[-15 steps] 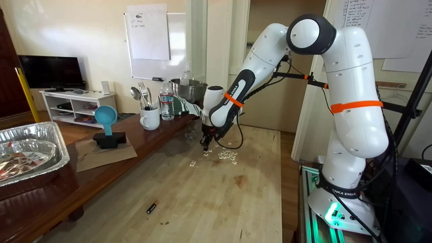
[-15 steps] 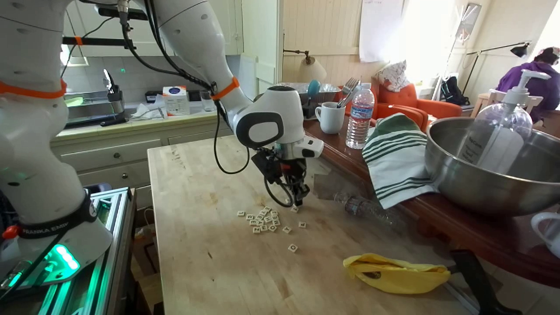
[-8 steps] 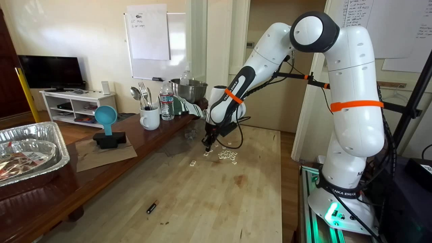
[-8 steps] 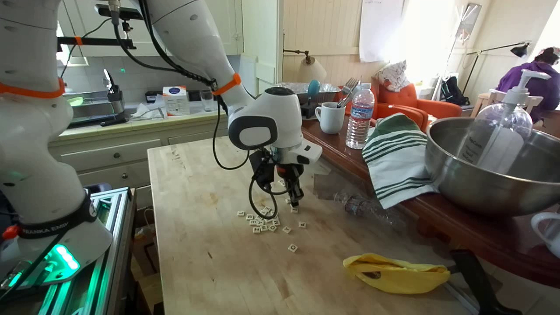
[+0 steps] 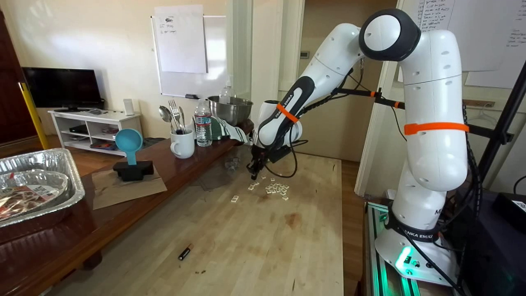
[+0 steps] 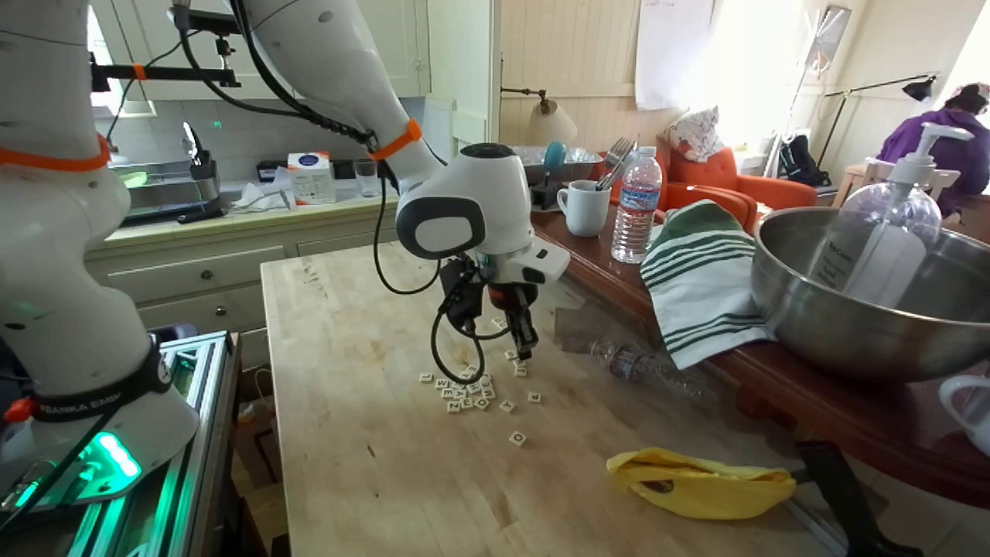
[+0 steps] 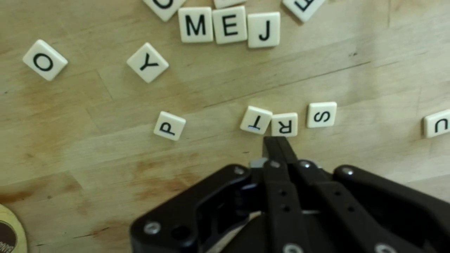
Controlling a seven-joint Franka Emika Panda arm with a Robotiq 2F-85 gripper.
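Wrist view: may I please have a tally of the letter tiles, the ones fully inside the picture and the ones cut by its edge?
Tiles fully inside: 9
Tiles cut by the edge: 4
Total: 13

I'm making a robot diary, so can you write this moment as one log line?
gripper: shut, nothing visibly held | nearest: R tile | beside it: T tile, S tile | farther: yellow pouch

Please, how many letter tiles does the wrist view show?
13: O, Y at left; M, E, J above centre; P, T, R, S before the gripper; U far right; three tiles cut by the top edge. The gripper may hide others.
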